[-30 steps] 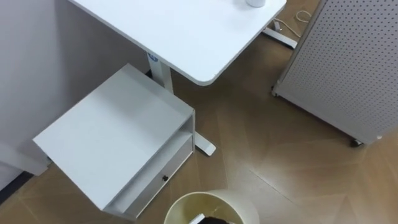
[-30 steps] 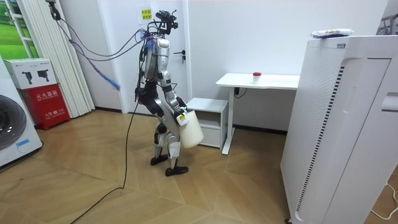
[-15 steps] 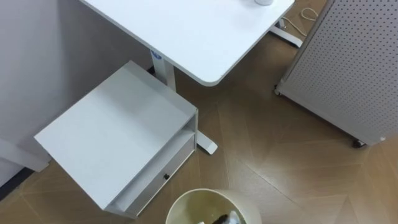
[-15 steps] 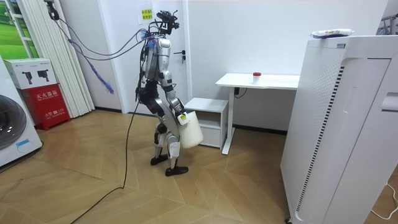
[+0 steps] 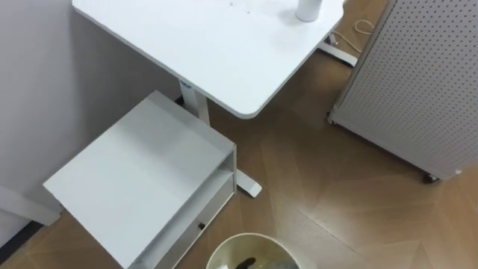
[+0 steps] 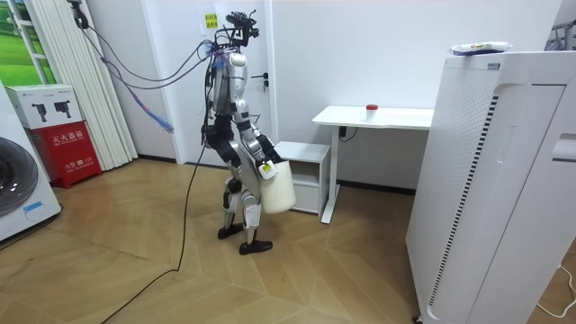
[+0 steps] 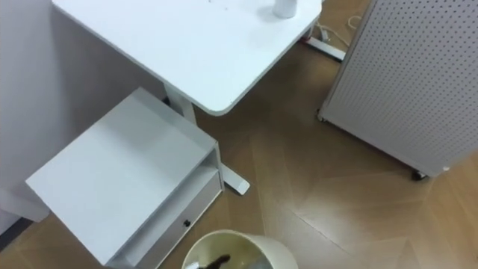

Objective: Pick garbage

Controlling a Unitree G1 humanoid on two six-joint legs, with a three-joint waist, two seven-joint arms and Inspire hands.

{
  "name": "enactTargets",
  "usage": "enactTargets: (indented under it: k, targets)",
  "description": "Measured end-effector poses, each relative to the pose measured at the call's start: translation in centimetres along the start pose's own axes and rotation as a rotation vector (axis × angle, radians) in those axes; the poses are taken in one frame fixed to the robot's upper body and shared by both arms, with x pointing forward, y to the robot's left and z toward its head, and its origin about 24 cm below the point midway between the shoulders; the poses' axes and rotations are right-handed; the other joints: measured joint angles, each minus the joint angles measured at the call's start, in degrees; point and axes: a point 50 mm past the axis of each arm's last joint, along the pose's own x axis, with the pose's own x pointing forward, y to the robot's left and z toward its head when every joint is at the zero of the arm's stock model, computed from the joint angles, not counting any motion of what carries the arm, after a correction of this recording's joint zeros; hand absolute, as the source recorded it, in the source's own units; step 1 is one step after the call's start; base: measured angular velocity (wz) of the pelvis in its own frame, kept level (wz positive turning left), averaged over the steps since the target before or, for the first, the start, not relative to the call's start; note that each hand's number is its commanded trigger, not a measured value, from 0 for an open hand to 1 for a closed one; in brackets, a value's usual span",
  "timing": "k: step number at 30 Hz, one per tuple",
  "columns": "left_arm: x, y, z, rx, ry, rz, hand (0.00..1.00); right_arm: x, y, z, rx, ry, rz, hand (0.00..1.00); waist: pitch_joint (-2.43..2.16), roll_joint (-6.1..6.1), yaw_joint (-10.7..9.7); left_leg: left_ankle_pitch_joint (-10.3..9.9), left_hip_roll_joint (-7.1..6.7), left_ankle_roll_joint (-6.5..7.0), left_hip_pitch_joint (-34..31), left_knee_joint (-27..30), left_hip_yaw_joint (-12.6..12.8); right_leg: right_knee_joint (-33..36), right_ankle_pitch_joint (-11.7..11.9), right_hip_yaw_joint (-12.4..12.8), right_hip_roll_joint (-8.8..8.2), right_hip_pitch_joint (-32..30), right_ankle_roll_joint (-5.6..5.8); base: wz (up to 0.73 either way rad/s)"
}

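While your robot stands close to the cabinet (image 5: 142,175), its right hand (image 6: 264,168) sits at the rim of the bin (image 6: 277,189), which hangs at hip height. The fingers are too small in the room view, so you cannot tell whether they curl round the rim or lie straight.

Just under the hand, the eye views look down into the bin, cut off by the lower edge. You can make out a dark scrap (image 5: 246,262) inside, but not what it is.

Ahead of the hand and above it stands the desk (image 5: 216,45). The cup (image 5: 308,9) stands on the desk's far end, well apart from the hand. It is cropped at the top in the eye views and shows red in the room view.

For writing, you have a small blue label (image 5: 187,88) on the desk leg, a yellow and green notice (image 6: 210,20) high on the wall behind the hand, and printed cartons (image 6: 54,135) far behind it by the curtain. Of that print, only the large characters on the red carton can be made out.

Beyond the desk, a perforated panel (image 5: 418,75) runs out of the picture on wheels, and a pale cord (image 5: 362,22) lies on the floor at its foot.
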Motion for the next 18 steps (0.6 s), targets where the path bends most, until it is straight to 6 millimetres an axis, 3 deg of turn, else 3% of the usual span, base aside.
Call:
enactTargets:
  k: [5,7,9,11,14,17,18]
  targets:
    - [-0.2,1.0,1.4,0.014,-0.077,0.056,0.00,-0.4,-0.8,-0.5,0.056,-0.008,-0.045,1.00,-0.26,0.39,-0.91,0.23,-0.93,0.30,5.81,-4.00,0.86,-0.91,-0.49,-0.09,-0.49,4.21,0.75,-0.07]
    - [-0.5,1.2,1.8,0.009,-0.103,0.089,0.00,-0.7,-1.2,-1.0,0.052,0.005,-0.057,1.00,-0.57,0.68,-1.00,0.26,-1.14,0.37,7.97,-4.81,1.65,-1.26,-0.60,-0.09,-0.51,5.80,0.92,-0.22]
    - [-0.9,1.7,2.0,0.002,-0.132,0.131,0.00,-1.0,-1.4,-1.6,0.062,0.011,-0.067,1.00,-1.18,0.67,-0.82,0.18,-1.39,0.44,10.37,-5.77,3.63,-1.80,-0.48,-1.11,-0.48,7.19,0.88,-0.35]
    - [-1.3,2.2,2.6,0.014,-0.165,0.148,0.00,-1.1,-1.5,-1.5,0.057,-0.002,-0.064,1.00,-1.29,0.52,-0.31,0.15,-0.97,0.44,12.45,-6.84,6.10,-1.75,-0.10,-1.66,-0.43,7.74,0.57,-0.66]
    - [-2.2,3.2,2.4,-0.020,-0.183,0.222,0.00,-1.1,-1.4,-1.5,0.059,-0.006,-0.055,1.00,-1.35,0.47,0.35,0.14,-0.89,0.43,16.61,-8.41,9.46,-2.18,0.94,-6.53,-0.79,9.66,-1.05,-0.77]
    - [-3.0,3.6,3.3,-0.034,-0.242,0.265,0.00,-1.4,-1.3,-2.2,0.066,0.008,-0.053,1.00,-1.76,0.17,0.14,-0.05,-0.45,0.04,19.42,-11.47,11.84,-3.42,1.43,-8.49,-0.37,11.72,-1.59,-0.33]
    - [-3.2,3.6,3.3,-0.053,-0.249,0.284,0.00,-1.5,-1.3,-2.4,0.068,0.020,-0.051,1.00,-1.91,-0.01,0.63,-0.13,0.21,-0.16,20.51,-11.69,13.81,-1.57,0.40,-10.92,-1.13,12.44,-2.32,-0.28]
